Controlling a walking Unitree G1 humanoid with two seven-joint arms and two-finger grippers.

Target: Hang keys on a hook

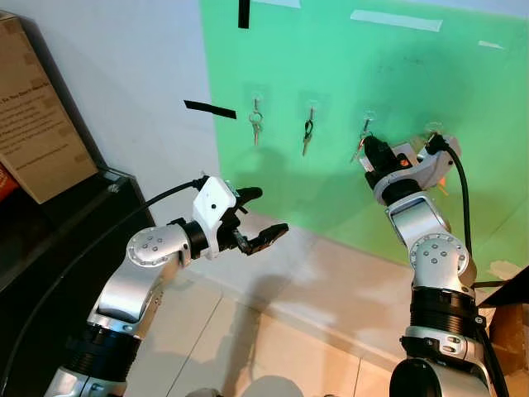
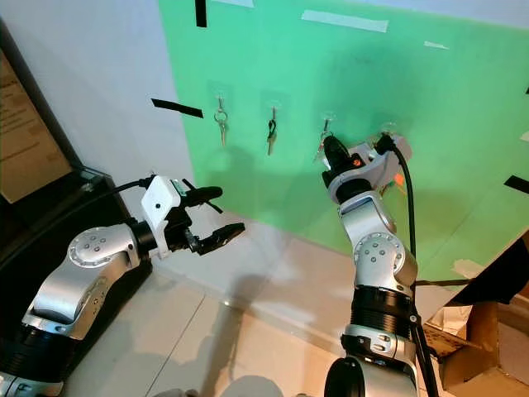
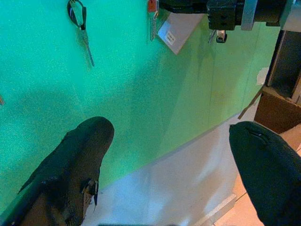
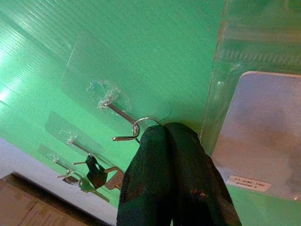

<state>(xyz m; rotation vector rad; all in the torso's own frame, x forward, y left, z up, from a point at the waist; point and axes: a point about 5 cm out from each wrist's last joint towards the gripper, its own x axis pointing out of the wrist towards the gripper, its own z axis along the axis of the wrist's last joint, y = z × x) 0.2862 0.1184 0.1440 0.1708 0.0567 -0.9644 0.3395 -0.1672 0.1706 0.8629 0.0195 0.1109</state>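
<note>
Test room: green wall board, taped markers.

Key ring at the hook

The silver key ring loops over the wire hook (clear adhesive mount) on the green board.

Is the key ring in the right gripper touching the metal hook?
Touching: right wrist view shows the key ring, pinched by the right gripper, looped round the hook.

Our two head eyes look forward and down at the green wall, both sharing its row of hooks. Our left wrist camera faces that wall from farther back; our right wrist camera sits very near one hook.
</note>
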